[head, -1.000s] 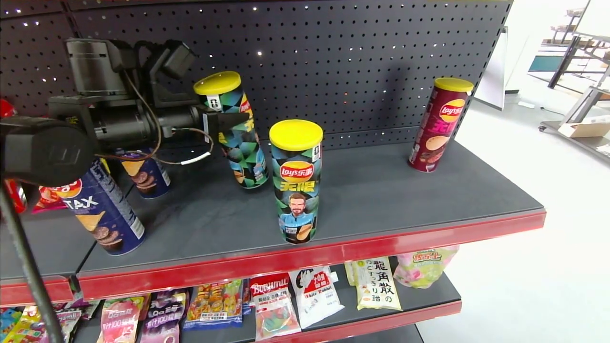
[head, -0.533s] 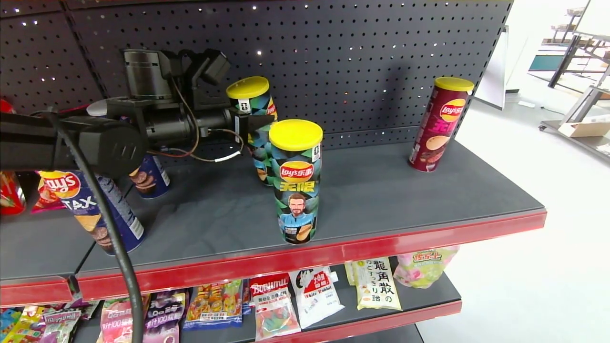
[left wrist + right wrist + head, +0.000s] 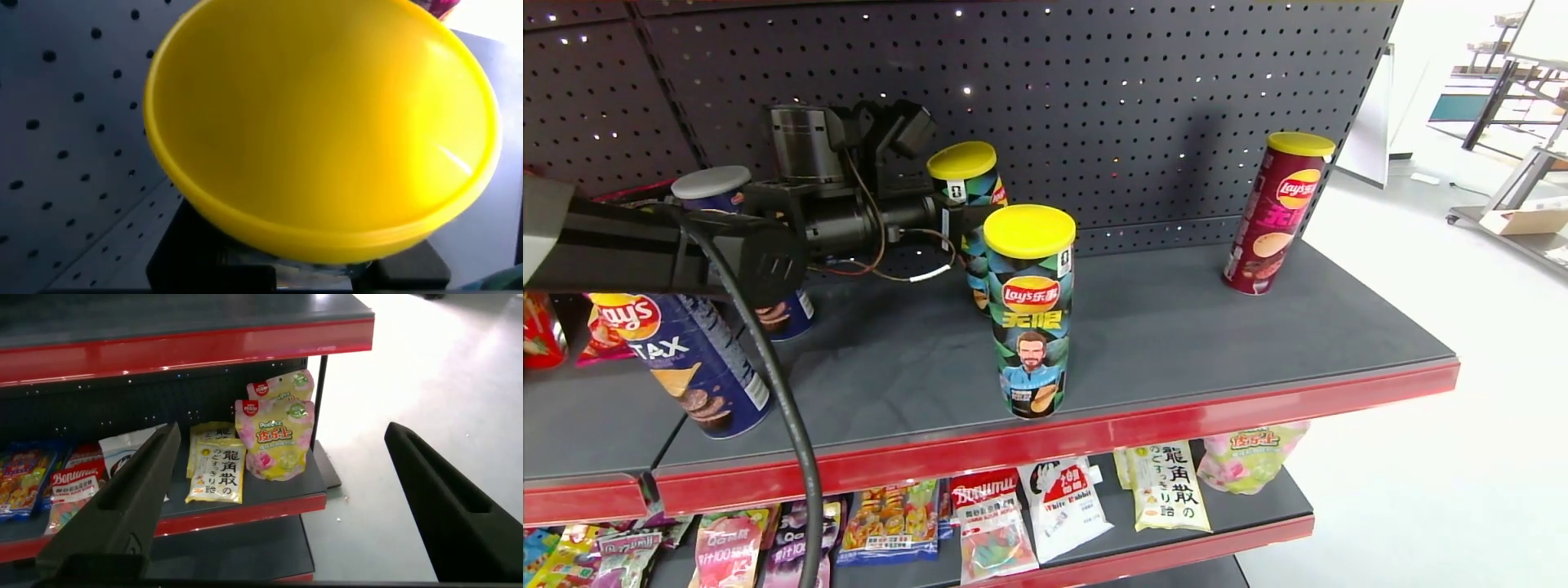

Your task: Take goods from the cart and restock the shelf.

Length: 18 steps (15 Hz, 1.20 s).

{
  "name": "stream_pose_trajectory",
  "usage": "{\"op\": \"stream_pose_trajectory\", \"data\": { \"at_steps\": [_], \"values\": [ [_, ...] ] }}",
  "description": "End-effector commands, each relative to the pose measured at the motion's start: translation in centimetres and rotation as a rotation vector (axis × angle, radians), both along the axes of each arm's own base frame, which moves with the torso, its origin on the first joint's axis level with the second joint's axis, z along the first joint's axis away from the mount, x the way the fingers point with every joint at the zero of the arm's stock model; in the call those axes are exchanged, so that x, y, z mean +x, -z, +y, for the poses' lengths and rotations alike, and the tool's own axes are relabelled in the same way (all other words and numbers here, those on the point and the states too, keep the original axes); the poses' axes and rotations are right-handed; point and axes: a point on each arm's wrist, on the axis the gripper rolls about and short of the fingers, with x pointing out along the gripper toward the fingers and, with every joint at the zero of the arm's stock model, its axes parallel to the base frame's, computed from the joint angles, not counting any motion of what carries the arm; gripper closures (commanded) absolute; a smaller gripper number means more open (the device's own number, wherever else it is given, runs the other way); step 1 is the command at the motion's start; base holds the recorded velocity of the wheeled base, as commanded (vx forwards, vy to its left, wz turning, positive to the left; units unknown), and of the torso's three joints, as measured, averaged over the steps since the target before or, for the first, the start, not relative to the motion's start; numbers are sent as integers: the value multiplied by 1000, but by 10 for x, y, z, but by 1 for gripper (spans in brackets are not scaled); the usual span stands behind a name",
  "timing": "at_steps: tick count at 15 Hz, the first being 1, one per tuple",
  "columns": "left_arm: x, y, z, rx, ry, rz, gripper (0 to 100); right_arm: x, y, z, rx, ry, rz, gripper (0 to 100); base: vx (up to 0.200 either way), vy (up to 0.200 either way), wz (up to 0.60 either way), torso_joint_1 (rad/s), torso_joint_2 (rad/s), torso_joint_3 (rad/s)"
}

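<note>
My left gripper point(image 3: 954, 219) is shut on a green-and-black chips can with a yellow lid point(image 3: 968, 173). It holds the can upright near the pegboard, just behind and left of a matching can point(image 3: 1029, 314) that stands at the front of the grey shelf point(image 3: 1176, 327). The front can hides the held can's base. The left wrist view looks down on the held can's yellow lid point(image 3: 327, 122). My right gripper point(image 3: 286, 506) is open with nothing between its fingers, and it faces the lower shelves.
A maroon chips can point(image 3: 1278, 214) stands at the shelf's back right. Blue chips cans point(image 3: 698, 359) stand at the left, one with a grey lid point(image 3: 712, 181). Snack bags point(image 3: 1062, 506) fill the lower shelf. The shelf between the front can and the maroon can is bare.
My left arm has carried the held can to the right and toward the pegboard. The can now sits partly behind the front can.
</note>
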Motion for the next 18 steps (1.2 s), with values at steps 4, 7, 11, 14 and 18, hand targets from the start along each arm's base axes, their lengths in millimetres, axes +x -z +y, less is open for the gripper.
{"op": "stream_pose_trajectory", "data": {
  "at_steps": [4, 7, 11, 14, 18],
  "values": [
    [1, 3, -9, 0, 19, 1, 100, 0, 0, 0, 0, -1, 1, 0, 0, 0, 0, 0, 0, 0],
    [3, 3, -11, 1, 24, -7, 100, 0, 0, 0, 0, 1, -1, 0, 0, 0, 0, 0, 0, 0],
    [6, 6, -12, 22, 26, -32, 100, 0, 0, 0, 0, -1, 1, 0, 0, 0, 0, 0, 0, 0],
    [6, 6, -12, 25, 26, -32, 100, 0, 0, 0, 0, -1, 1, 0, 0, 0, 0, 0, 0, 0],
    [8, 9, -12, 44, 27, -44, 100, 0, 0, 0, 0, 1, 1, 0, 0, 0, 0, 0, 0, 0]
  ]
}}
